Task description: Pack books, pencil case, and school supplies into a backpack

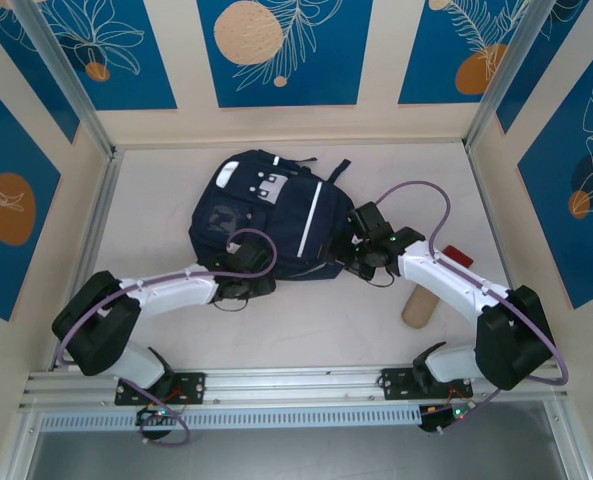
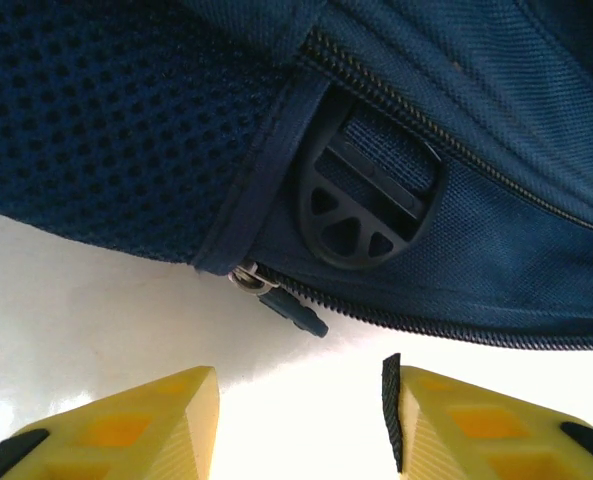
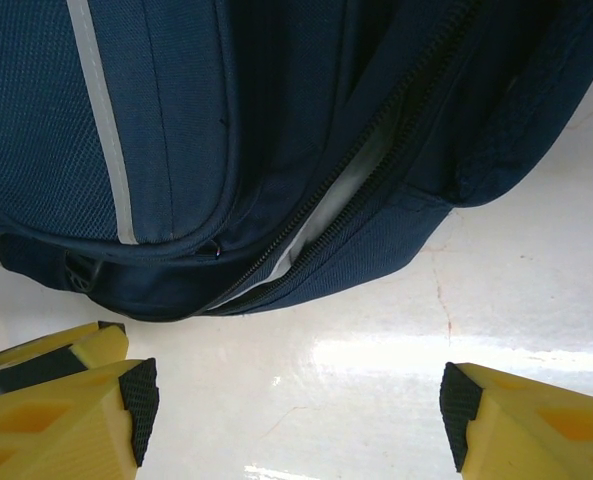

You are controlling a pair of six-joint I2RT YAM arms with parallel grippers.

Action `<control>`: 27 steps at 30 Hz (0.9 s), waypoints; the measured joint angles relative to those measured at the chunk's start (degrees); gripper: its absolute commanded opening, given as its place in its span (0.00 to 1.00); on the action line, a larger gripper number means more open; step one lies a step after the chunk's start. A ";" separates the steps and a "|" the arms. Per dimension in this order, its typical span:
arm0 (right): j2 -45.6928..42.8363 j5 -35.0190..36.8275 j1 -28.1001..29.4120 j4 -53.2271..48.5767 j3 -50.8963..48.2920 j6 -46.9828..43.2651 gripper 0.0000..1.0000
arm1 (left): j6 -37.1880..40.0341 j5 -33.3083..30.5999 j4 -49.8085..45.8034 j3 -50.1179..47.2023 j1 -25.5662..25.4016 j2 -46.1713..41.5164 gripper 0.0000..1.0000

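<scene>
Over on the left, the left gripper (image 1: 242, 287) is seen tucked against the near edge of the backpack (image 1: 266, 215). Its yellow fingers (image 2: 126, 430) are spread apart and nothing is held. From its wrist camera a zip pull (image 2: 292, 310) is picked out dead ahead at twelve o'clock, just beyond the open jaws, with a black buckle (image 2: 366, 205) behind it and a mesh panel (image 2: 96, 120) at ten o'clock.

In the middle of the table (image 1: 306, 320) the backpack is laid flat. Its long axis runs roughly nine to three, with the grey patch end toward the left.

On the right, the right gripper (image 1: 364, 252) is parked at the bag's near-right corner, so the bag lies at about ten o'clock from it. Its jaws are released wide (image 3: 291, 410) and empty. Ahead of them a zip (image 3: 376, 150) is seen partly opened, running seven to one o'clock, with pale lining (image 3: 326, 215) showing in the slit beside a white stripe (image 3: 101, 110).

The opening is judged nearer the right arm, the pull nearer the left.

Farther right, a tan cylinder (image 1: 419, 307) and a red object (image 1: 459, 255) are waiting.
</scene>
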 measured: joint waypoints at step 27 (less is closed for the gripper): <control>0.22 -0.22 0.35 -0.74 0.00 0.20 0.76 | -1.36 -3.96 0.02 3.56 0.00 5.64 0.29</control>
